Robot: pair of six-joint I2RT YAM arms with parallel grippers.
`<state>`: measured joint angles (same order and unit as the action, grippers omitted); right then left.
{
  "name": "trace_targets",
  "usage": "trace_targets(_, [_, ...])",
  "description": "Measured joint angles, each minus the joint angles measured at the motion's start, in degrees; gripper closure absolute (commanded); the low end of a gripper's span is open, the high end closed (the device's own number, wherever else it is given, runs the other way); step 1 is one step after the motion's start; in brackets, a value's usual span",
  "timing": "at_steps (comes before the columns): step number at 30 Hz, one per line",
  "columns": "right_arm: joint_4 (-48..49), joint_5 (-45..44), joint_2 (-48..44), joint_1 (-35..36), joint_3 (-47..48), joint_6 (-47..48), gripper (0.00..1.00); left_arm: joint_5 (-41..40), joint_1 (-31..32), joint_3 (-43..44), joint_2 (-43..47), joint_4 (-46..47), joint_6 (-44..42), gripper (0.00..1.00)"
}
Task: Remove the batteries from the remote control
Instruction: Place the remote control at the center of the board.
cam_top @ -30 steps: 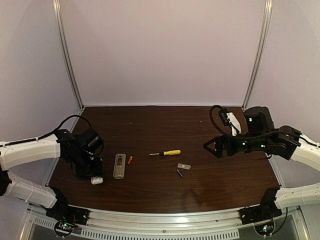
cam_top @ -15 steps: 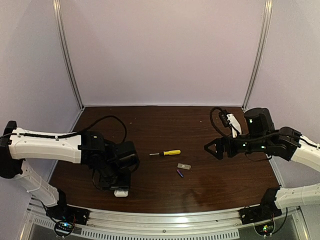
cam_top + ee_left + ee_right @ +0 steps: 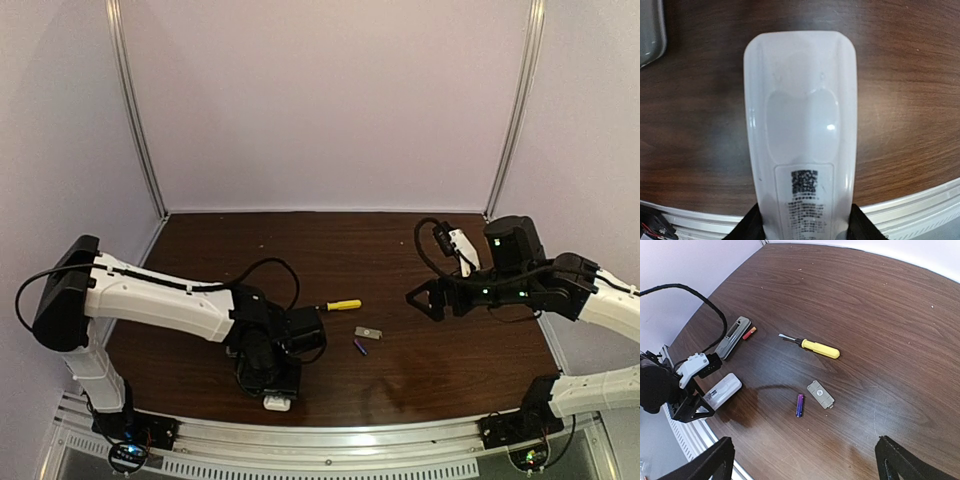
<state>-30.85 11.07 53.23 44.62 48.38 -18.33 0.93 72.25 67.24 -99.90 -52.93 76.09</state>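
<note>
Dark wood table [image 3: 450, 370], lilac walls [image 3: 320, 100]; left jaws tight on white remote [image 3: 800, 125], right jaws spread.

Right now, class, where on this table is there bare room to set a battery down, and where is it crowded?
Bare: behind the screwdriver to the back wall, and right of the cover plate. Crowded: centre-left, around the red battery, grey remote, and left gripper holding the white remote.
</note>
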Motion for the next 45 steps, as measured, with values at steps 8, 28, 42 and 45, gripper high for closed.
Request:
trace_targets(8, [-1.0, 0.5, 0.0, 0.0, 0.0, 0.5, 0.0, 2.6, -2.4, 0.0, -4.6, 6.4, -3.1, 0.57])
trace_targets(28, [-3.8, -1.0, -1.9, 0.0, 0.9, -3.0, 0.0, 9.8, -5.8, -2.3, -4.8, 17.6, -10.5, 0.2])
trace_targets(42, [-4.6, -3.1, -4.9, 0.0, 0.9, -4.6, 0.0, 17.3, -5.8, -3.8, -4.0, 23.0, -14.2, 0.2])
trace_targets(45, [-4.6, -3.2, -4.9, 0.0, 0.8, -4.6, 0.0, 18.8, -5.8, -2.6, -4.9, 23.8, -15.1, 0.2])
